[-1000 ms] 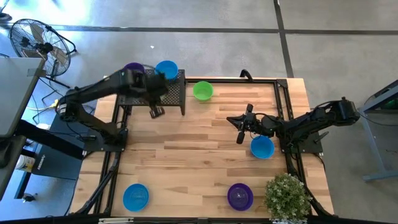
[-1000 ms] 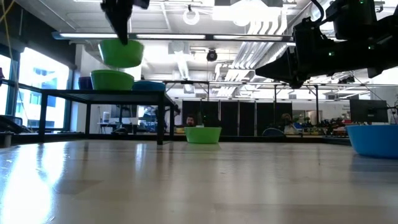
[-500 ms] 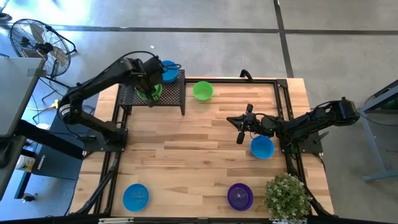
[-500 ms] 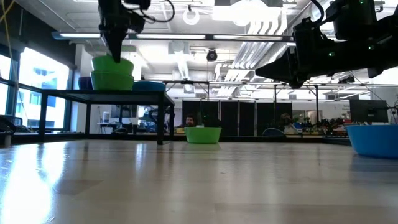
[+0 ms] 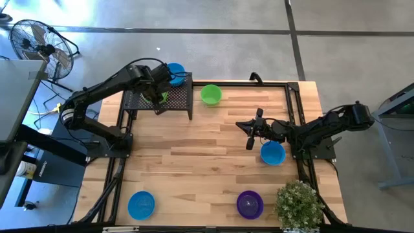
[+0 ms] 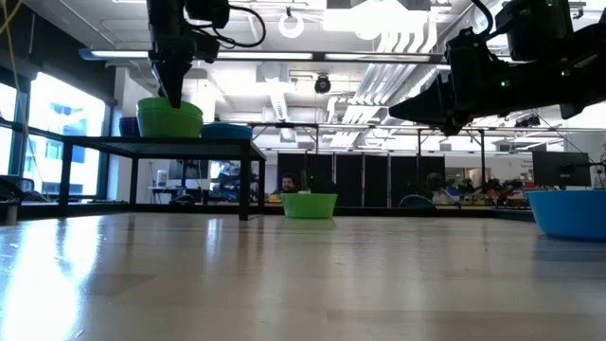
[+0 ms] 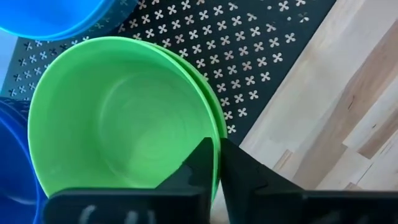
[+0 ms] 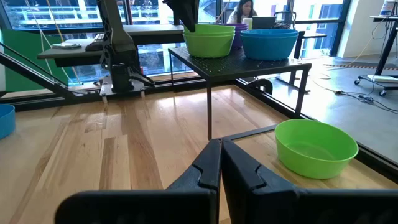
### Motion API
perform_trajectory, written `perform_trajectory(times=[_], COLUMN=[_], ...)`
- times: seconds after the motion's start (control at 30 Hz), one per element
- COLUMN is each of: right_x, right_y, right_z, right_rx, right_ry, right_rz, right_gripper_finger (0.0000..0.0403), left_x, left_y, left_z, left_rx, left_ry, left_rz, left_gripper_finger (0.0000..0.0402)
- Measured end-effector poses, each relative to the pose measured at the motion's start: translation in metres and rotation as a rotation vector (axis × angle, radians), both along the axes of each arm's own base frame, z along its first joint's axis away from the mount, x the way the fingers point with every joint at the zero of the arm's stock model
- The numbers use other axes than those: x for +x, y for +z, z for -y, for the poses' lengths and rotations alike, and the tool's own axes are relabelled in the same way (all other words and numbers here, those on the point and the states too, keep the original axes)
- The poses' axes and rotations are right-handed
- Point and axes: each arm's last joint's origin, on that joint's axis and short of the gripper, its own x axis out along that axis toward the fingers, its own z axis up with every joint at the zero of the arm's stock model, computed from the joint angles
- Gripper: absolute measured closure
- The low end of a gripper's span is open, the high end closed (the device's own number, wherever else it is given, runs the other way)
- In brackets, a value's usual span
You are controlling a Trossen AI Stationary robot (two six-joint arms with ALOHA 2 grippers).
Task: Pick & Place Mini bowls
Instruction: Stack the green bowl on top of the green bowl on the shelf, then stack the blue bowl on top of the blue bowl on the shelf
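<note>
On rack (image 5: 174,97), L jaws pinch green bowl (image 7: 118,118) rim.

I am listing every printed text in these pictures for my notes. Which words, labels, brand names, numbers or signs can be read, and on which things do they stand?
No text can be read in any view.
Green bowls, blue bowl, purple bowl: plain, no marks.
Black mesh rack: only a punched pattern, no lettering.
Dark base beside the left arm: a pale mark, too small to read.
</note>
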Motion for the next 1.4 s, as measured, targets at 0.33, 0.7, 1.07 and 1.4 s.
perform_trajectory(times=[0.33, 0.7, 1.07, 1.4], right_x=[0.0, 0.0, 0.0, 0.0], right_y=[0.0, 0.0, 0.0, 0.0], right_z=[0.0, 0.0, 0.0, 0.0], right_rx=[0.0, 0.0, 0.0, 0.004], right_ry=[0.0, 0.0, 0.0, -0.011], right_rz=[0.0, 0.0, -0.001, 0.001], right_gripper_finger=[0.0402, 0.0401, 0.0402, 0.0402], left_x=[-0.003, -0.02, -0.012, 0.008], left_y=[0.003, 0.032, 0.016, -0.058], left_z=[0.002, 0.014, 0.061, 0.103], left_rx=[0.013, 0.079, 0.242, 0.196], left_ry=[-0.01, -0.026, -0.254, -0.439], left_rz=[0.005, 0.151, 0.564, 0.722], left_gripper_finger=[0.0275, 0.0261, 0.0393, 0.0398])
